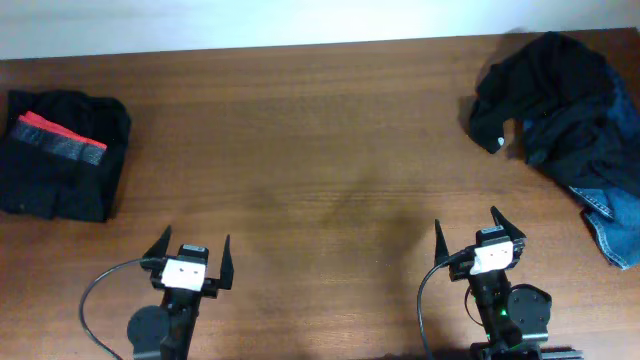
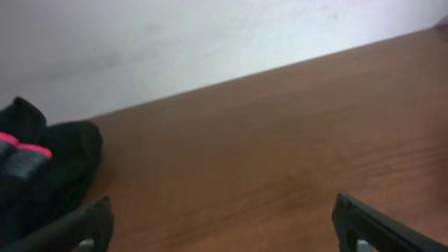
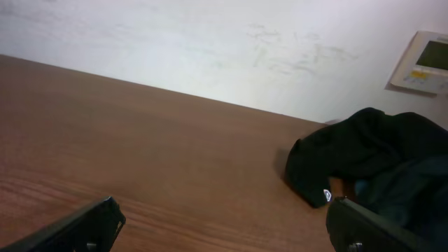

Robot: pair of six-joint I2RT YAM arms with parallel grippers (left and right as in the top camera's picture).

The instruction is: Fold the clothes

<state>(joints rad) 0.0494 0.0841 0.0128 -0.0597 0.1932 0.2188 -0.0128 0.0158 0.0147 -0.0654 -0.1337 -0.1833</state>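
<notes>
Clothes were in two lots on the table (image 1: 320, 150). A folded stack (image 1: 62, 170), black with a red-and-grey banded piece (image 1: 58, 138) on top, sat toward the table's far left corner. An unfolded heap (image 1: 560, 90) of dark fabric lay crumpled at the table's far right corner, with blue jeans (image 1: 615, 225) trailing from under it toward the table's near edge. The left gripper (image 1: 196, 238) and right gripper (image 1: 466, 220) both stood at the table's near edge, jaws spread wide and holding nothing, well apart from either lot. Judged step: between garments, one lot apparently finished and the heap not yet started. The next move would likely call for the right arm to reach to the table's far right corner and pinch one layer only. It would then draw that piece to the table's bare middle, where both arms could spread it. Hard to make out: the heap and jeans were cut off at the overhead view's right border, so the garment count could not be told. The number of pieces in the stack was also unclear. The left wrist view was blurred. The right wrist view showed a black fold with a small white mark (image 3: 327, 196), its nature unreadable.
</notes>
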